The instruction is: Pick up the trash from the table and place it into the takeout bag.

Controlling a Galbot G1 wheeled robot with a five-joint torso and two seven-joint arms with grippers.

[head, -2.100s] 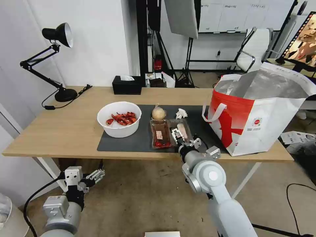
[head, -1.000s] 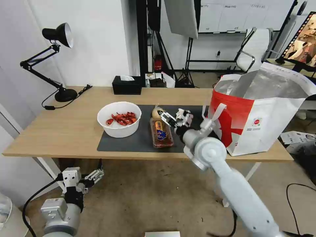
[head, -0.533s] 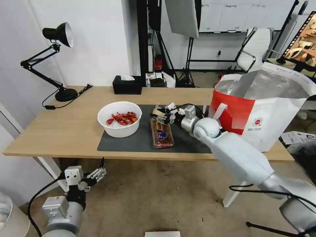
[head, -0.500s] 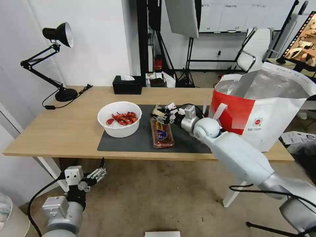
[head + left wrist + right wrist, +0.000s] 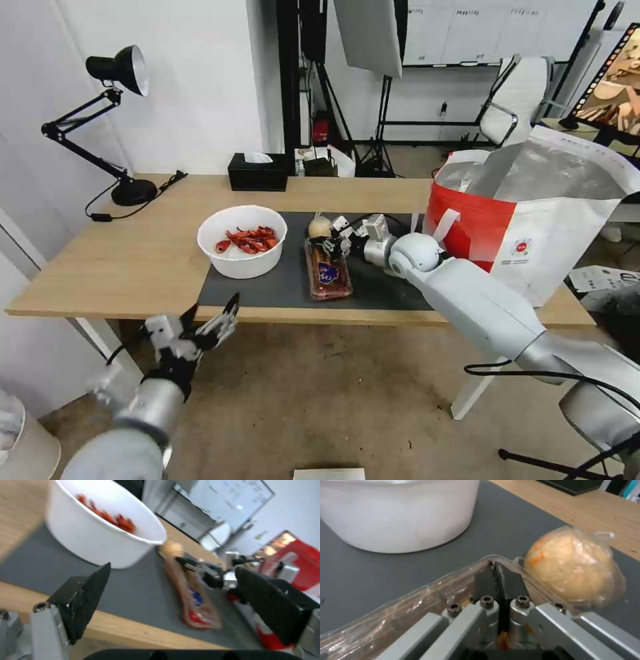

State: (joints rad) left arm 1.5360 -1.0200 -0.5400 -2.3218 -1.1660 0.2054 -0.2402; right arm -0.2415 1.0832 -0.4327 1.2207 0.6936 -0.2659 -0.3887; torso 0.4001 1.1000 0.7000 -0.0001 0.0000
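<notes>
Nearest, below the front edge of the worktop (image 5: 133, 267), the left pincer (image 5: 212, 325) hangs over the brown floor with its black fingers (image 5: 85, 597) spread wide and empty; half a second ago it sat lower and further left, so it has risen toward the edge. The worktop is light wood on white legs and carries a dark grey mat (image 5: 267, 283).

On the mat, the white bowl (image 5: 241, 241) of red scraps stands at the left. Just right of it lies the clear tray (image 5: 328, 272), folded narrow, its long axis running from the front edge away toward the back. The right pincer (image 5: 331, 245) reaches in from the right and is shut on the tray's far rim, its fingertips (image 5: 496, 580) pressed together over the plastic. It has moved along the tray and closed since the earlier frame. Touching that far end sits the small knotted bag (image 5: 319, 228) with its beige lump.

Right of the mat stands the takeout bag (image 5: 533, 220), mouth open, foil lining showing. Further back are a black tissue box (image 5: 257, 172) and a black desk lamp (image 5: 110, 120) at the left. Behind are a white wall, light stands and an office chair.
</notes>
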